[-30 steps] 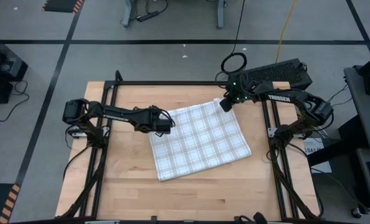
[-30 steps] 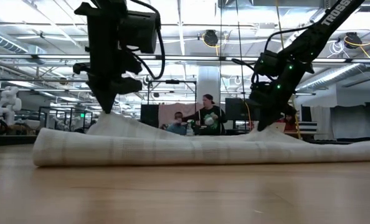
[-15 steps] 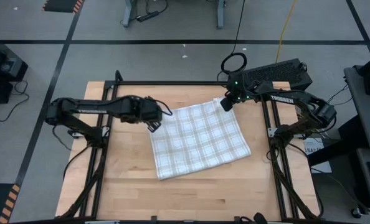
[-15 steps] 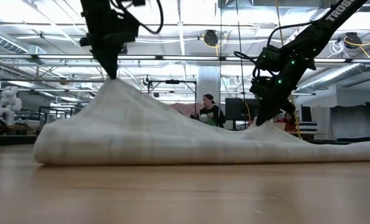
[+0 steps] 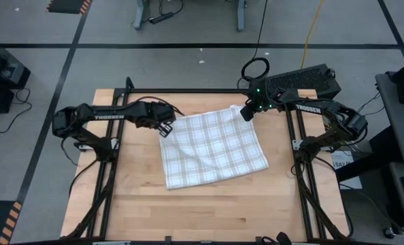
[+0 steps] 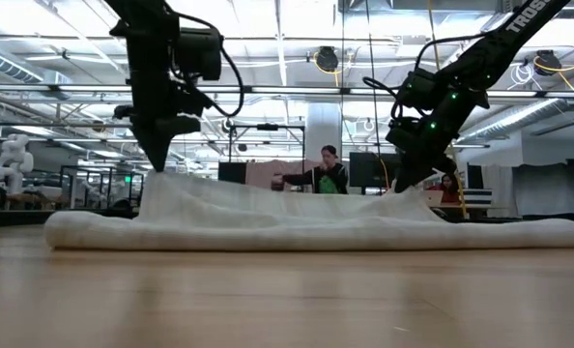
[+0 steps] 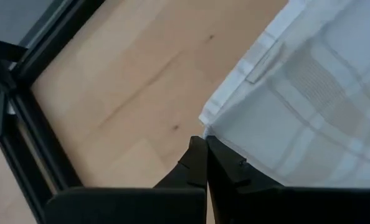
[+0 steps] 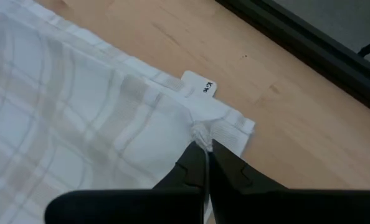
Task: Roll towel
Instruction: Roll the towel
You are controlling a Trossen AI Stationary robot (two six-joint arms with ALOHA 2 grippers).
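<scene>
The checked towel (image 5: 214,146) lies spread on the wooden table (image 5: 141,211), and its two far corners are raised a little. My left gripper (image 5: 166,129) is shut on the far-left corner; the low view shows this gripper (image 6: 159,166) standing over the cloth's raised left end. My right gripper (image 5: 246,112) is shut on the far-right corner, beside the small white label (image 8: 197,84). A slanting crease runs across the towel's near-left part (image 5: 188,163). My left gripper pinches the towel's far-left corner (image 7: 217,127) between its two shut fingers, which slant down from the table's left. The corner is raised off the table and a lower hem edge (image 7: 247,59) shows under it. The rest lies flat. My right gripper pinches a small bunch of cloth (image 8: 202,132) at the far-right corner, just inside the hem and label. Its fingers slant down from the table's right. The corner (image 6: 403,190) stands slightly raised while the rest of the towel rests on the table.
A black metal frame (image 5: 188,91) runs along the table's far edge and both sides. Bare wood lies in front of the towel toward the near edge. A person (image 6: 326,179) sits in the room beyond the table.
My left gripper has carried the far-left corner toward the table's far-left, lifting it high and then lowering it again. The towel's left side has followed and its near-left corner has slid a little toward the far edge. A slanting crease has formed. My right gripper has kept still.
</scene>
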